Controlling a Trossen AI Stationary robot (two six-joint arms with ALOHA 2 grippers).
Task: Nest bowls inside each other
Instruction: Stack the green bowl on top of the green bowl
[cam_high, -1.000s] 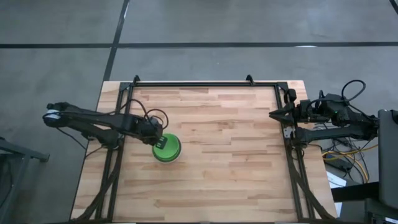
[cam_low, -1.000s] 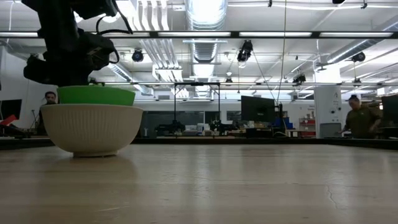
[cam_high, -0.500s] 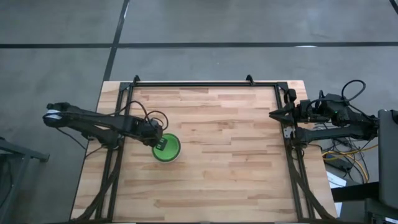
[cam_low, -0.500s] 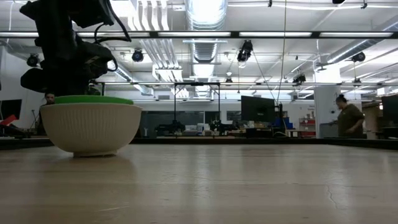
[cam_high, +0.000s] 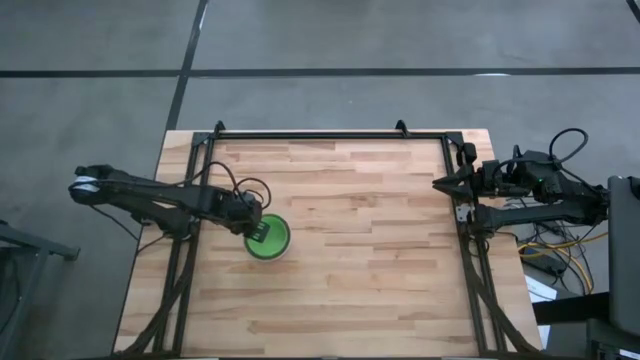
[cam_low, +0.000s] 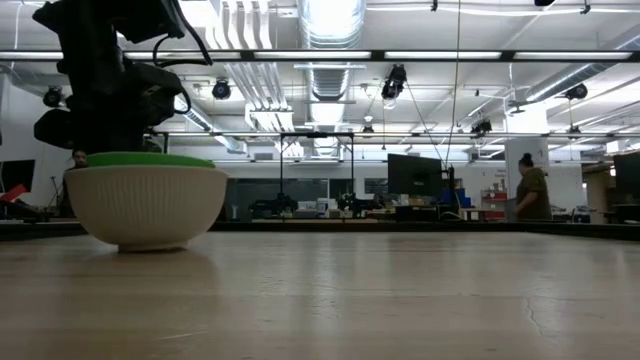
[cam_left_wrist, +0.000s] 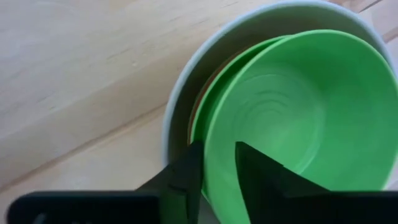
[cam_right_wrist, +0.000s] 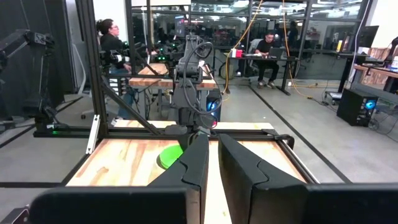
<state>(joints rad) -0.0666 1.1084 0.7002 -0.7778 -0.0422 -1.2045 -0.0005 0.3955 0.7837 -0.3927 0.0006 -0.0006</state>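
1. Sitting nested in the pale grey-white bowl (cam_left_wrist: 176, 106), the top green bowl (cam_left_wrist: 298, 112) lies on the surface (cam_high: 380, 250) toward its left side; I judge the stack settled, rims nearly level.
2. My left end effector (cam_left_wrist: 217, 171) straddles the green rim with its fingers narrowly parted, one each side, so I read this as a release.
3. That arm reaches in low from the left edge.
4. My right end effector (cam_right_wrist: 211, 158) waits at the right edge, fingers nearly together, empty.
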